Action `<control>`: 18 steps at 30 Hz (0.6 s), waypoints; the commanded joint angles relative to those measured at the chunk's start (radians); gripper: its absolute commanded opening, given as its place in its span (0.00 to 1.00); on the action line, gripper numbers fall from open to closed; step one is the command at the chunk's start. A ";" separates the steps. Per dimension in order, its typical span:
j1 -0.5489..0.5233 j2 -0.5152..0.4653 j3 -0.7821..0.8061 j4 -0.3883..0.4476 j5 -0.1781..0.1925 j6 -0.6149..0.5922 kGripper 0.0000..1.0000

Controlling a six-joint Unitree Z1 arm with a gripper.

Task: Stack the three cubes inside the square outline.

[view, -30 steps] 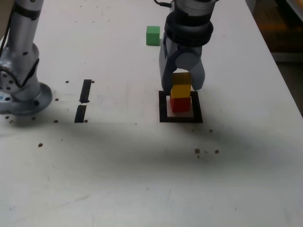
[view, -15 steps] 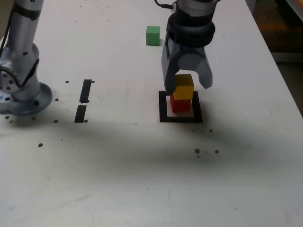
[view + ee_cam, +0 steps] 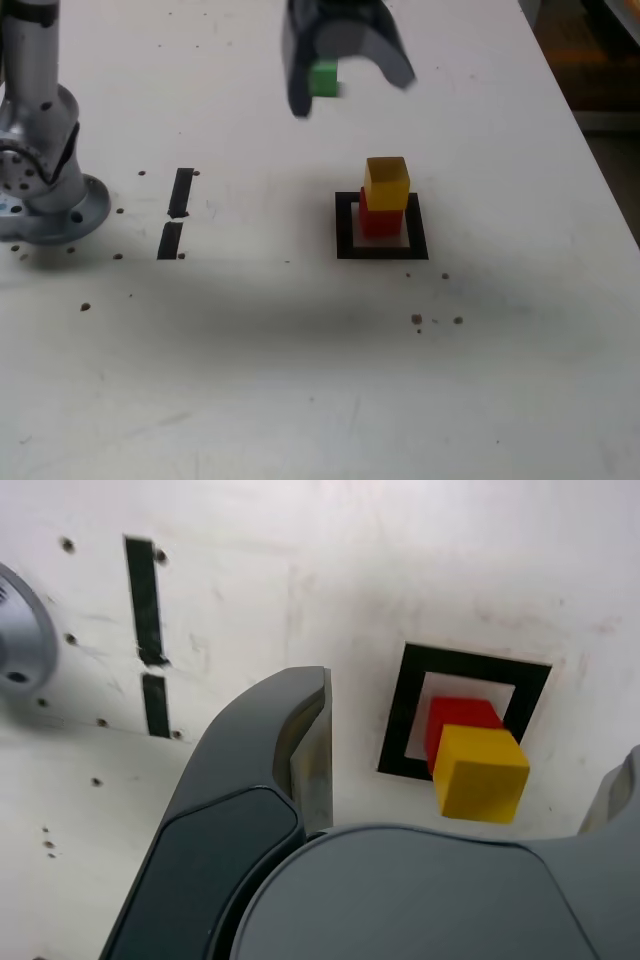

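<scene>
Cubes at mid-task on a white tabletop. The yellow cube sits on the red cube, both within the square outline, a thick black tape frame around a white centre; in the wrist view the yellow block appears slightly offset from the red one beneath it. The green cube lies well apart, toward the far edge of the table, and is not yet stacked. The gripper hangs above and around that green block in the exterior view, its two dark curved fingers spread wide and holding nothing.

The step in hand appears to be fetching the green cube. A good approach would bring the spread fingers down squarely on two opposite flat faces, close at mid-height, and lift straight up; placement then calls for centring over the yellow block, since the two-cube column is narrow and a sideways nudge could topple it.

All three blocks are small, equal, sharp-edged solids of matte single colour. The table is a smooth white surface, speckled with dark marks, and carries two short black strips near the arm's grey metal base.
</scene>
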 commanded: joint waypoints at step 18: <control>0.502 0.139 0.010 -0.161 0.136 0.647 0.96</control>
